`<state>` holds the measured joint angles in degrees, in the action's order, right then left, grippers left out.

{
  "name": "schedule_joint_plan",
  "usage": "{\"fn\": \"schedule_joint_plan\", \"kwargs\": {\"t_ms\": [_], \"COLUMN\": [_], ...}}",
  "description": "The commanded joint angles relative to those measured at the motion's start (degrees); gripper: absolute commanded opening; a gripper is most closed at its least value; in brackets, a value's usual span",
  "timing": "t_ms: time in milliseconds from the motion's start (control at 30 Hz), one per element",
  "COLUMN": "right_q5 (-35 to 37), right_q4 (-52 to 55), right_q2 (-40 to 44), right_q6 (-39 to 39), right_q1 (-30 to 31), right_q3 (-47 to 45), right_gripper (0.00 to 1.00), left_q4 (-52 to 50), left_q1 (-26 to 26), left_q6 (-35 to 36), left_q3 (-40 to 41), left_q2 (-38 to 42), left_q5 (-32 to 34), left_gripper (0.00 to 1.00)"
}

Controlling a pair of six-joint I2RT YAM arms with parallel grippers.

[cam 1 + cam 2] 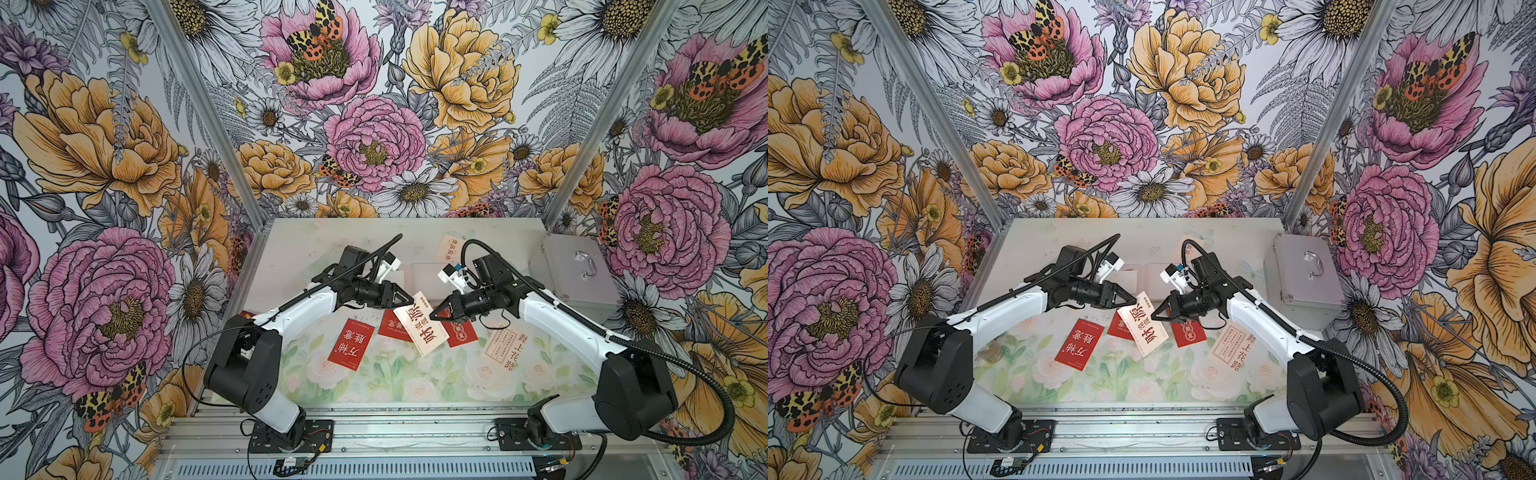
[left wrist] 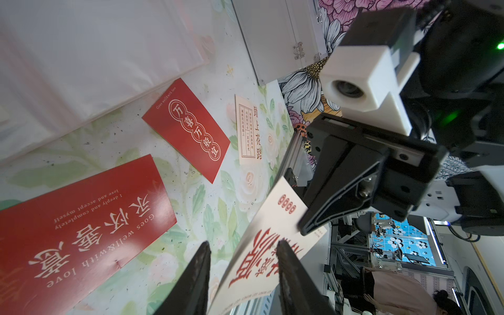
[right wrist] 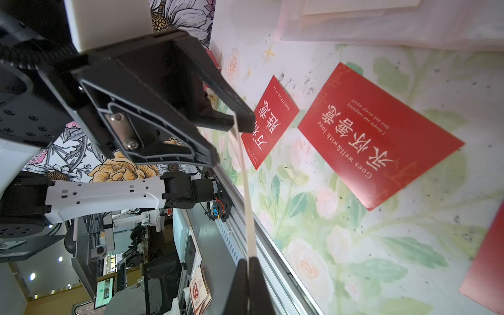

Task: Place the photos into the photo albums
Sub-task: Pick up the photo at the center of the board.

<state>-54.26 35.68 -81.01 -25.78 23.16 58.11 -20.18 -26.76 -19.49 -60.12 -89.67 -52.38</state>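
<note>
While my right gripper point(image 1: 435, 316) stays out of it beyond pinching one edge of a cream rectangular photo card printed with large red characters point(image 1: 419, 324), I hold that card tilted in the air above the pale floral-printed worktop point(image 1: 374, 386), midway between my two arms. In the right wrist view the card's thin edge runs straight into my right gripper's pressed-together fingertips point(image 3: 256, 272).

My left gripper point(image 2: 242, 246) meets the card's opposite edge with its fingers point(image 2: 201, 272) spread to either side. One finger sits at the printed face, and a clear gap shows between the other finger and the card's back.

The thin pale-pink photo album with clear sleeve pages point(image 2: 81, 54) lies flat on the worktop beyond the held card. Below the card lie three red photo cards point(image 1: 349, 345) point(image 1: 390, 326) point(image 1: 459, 334). A cream photo card with a boxed text panel point(image 1: 505, 347) lies to their right, and another cream card point(image 1: 451, 247) lies farther back. A silver metal case with a handle point(image 1: 577, 270) stands at my right.
</note>
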Motion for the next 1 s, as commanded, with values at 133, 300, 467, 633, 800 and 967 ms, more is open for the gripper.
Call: {"fn": "schedule_joint_plan", "kwargs": {"t_ms": [133,300,467,633,800,967], "right_q5": [0.26,0.60,1.00,2.59,9.21,15.36], "right_q4": [-1.49,-1.47,-1.55,-1.65,-2.20,-12.88], "right_q2": [-1.69,-1.78,-1.87,-2.23,-1.27,0.11], "right_q6": [1.17,1.17,1.07,1.08,0.12,-8.53], "right_q1": [-0.35,-0.45,-0.67,-1.17,-1.93,-2.07], "right_q3": [3.59,3.68,4.24,5.05,6.56,4.34], "right_gripper": [0.00,0.00,0.00,0.05,0.14,0.21], "left_q4": [0.10,0.04,0.00,0.10,6.88,33.72], "left_q1": [-0.83,-0.05,0.88,2.02,5.77,14.89], "left_q6": [0.59,0.76,0.63,-0.02,-5.46,-26.99], "left_q3": [-0.88,-0.76,-0.66,-0.89,0.81,10.22], "left_q2": [0.20,0.85,1.73,3.63,6.59,10.16], "left_q5": [-3.11,-2.77,-2.29,-0.07,1.82,4.50], "left_gripper": [0.32,0.12,0.05,0.00,0.00,0.00]}}
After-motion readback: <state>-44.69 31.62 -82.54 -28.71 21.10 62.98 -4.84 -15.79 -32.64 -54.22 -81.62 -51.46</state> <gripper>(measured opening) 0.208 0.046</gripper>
